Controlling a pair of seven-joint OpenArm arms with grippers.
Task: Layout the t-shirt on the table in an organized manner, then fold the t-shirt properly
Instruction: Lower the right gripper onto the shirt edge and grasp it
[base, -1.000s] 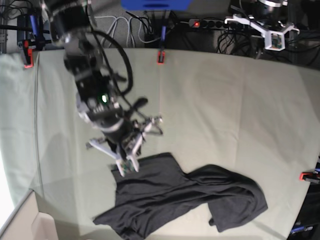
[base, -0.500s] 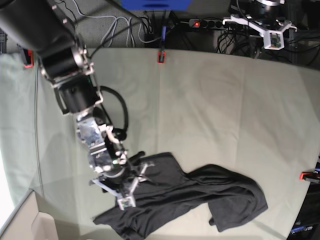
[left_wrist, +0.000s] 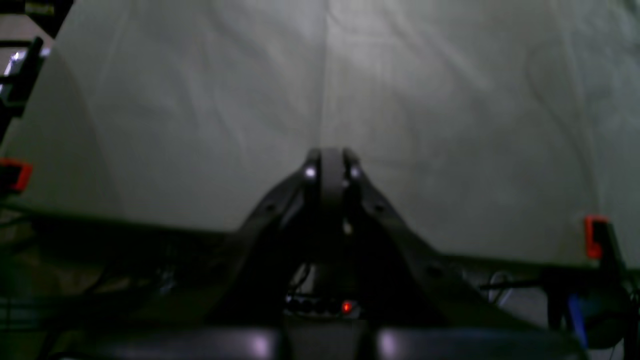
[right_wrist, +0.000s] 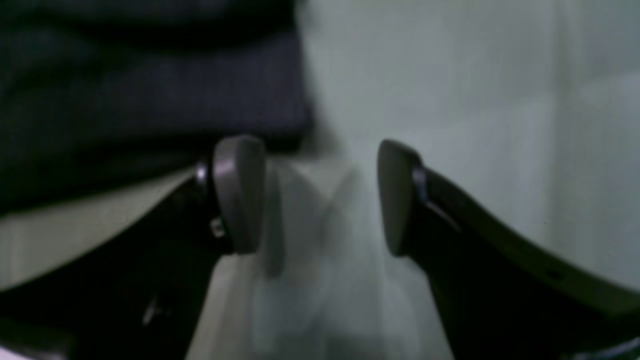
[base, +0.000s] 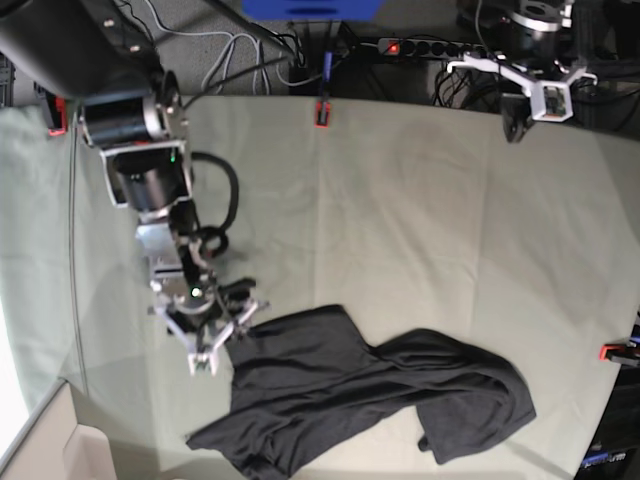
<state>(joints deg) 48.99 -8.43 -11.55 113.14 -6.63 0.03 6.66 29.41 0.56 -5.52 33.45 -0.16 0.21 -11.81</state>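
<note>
Your right end effector hung spread wide and empty, just beside the crumpled charcoal-black knit t-shirt on the pale grey-green cloth-covered table. Your left end effector sat closed, well away. Close short of that t-shirt and you'd likely have pinched table cloth.

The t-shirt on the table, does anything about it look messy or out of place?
Yes. The t-shirt lies crumpled near the front edge of the table, bunched into folds and twisted rather than spread flat. The right gripper sits open just beside its left edge, holding nothing.
</note>
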